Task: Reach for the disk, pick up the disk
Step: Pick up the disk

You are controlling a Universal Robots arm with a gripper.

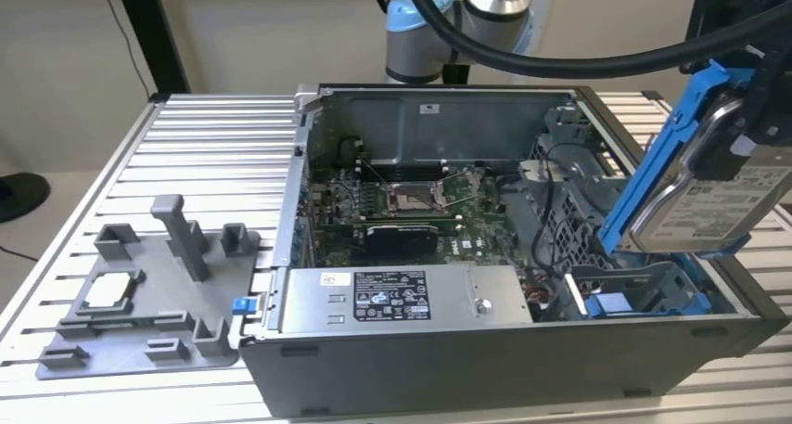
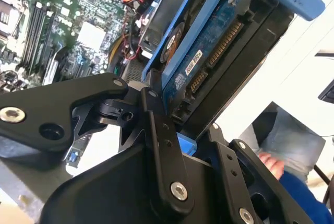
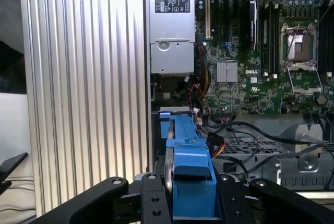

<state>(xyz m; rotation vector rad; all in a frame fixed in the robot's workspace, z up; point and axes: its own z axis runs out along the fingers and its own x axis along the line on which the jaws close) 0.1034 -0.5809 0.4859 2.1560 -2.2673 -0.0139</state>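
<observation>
The disk [image 1: 699, 197] hangs tilted in the air above the open computer case [image 1: 495, 350], at the exterior view's right. It is a silver-grey drive with a white label, held in a bright blue bracket. My gripper [image 1: 747, 138] is shut on its upper end. In the second wrist view the disk [image 2: 209, 62] shows its blue circuit board and connectors, clamped by the black fingers [image 2: 156, 130] of the gripper [image 2: 190, 143]. The first wrist view looks down the blue bracket of the disk [image 3: 189, 161], which sits in the gripper [image 3: 190, 203].
Under the disk lie the case's blue drive bay [image 1: 632, 299], the cables and the motherboard [image 1: 409, 201]. A grey box with a sticker [image 1: 396, 299] lines the front wall. A grey fixture plate [image 1: 136, 303] sits on the ribbed table [image 1: 210, 155]. A person's hand [image 2: 269, 164] is nearby.
</observation>
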